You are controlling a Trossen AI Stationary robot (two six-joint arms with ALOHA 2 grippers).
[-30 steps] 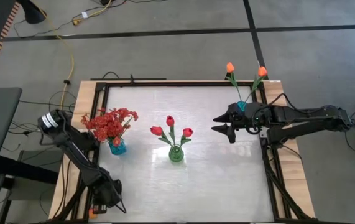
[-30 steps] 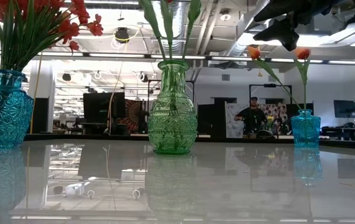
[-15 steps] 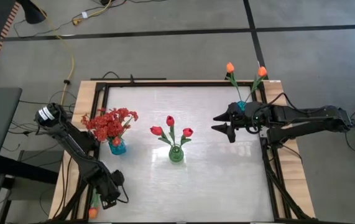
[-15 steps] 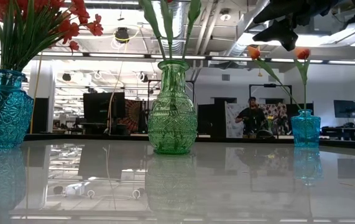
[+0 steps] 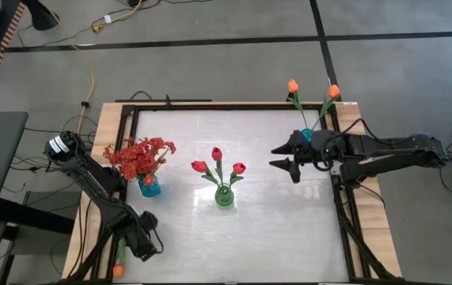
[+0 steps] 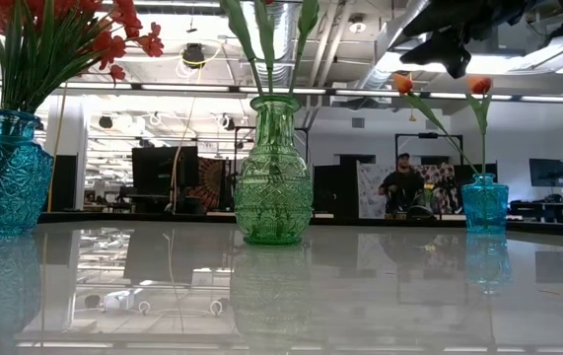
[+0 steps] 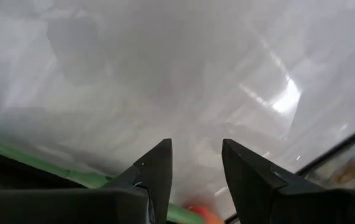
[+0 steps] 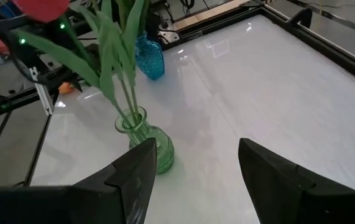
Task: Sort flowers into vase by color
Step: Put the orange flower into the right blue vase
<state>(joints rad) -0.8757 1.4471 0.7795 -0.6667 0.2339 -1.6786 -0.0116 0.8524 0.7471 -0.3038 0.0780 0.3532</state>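
Note:
A single orange tulip (image 5: 118,265) lies on the white tabletop at the table's near left corner, bloom toward the near edge. In the left wrist view its green stem (image 7: 40,163) and bloom (image 7: 201,214) pass beneath the fingers. My left gripper (image 5: 148,245) (image 7: 196,146) hovers open just right of it, touching nothing. A blue vase (image 5: 149,188) holds a red spray. A green vase (image 5: 224,196) holds three red tulips. A far blue vase (image 5: 308,135) holds two orange tulips. My right gripper (image 5: 273,157) (image 8: 196,146) waits open above the table, beside that vase.
A black metal frame (image 5: 131,142) borders the white tabletop, with wooden strips outside it. Two of the three vases stand side by side near the middle (image 6: 273,187) (image 6: 5,173) (image 6: 484,202), the third by the far right corner. A person (image 6: 399,182) stands in the room beyond the table. Cables lie on the floor.
My left gripper has drawn back a little from the near left corner, toward the far edge and up, uncovering the orange tulip's green stem. The tulip has stayed where it lay. The right arm has kept still.

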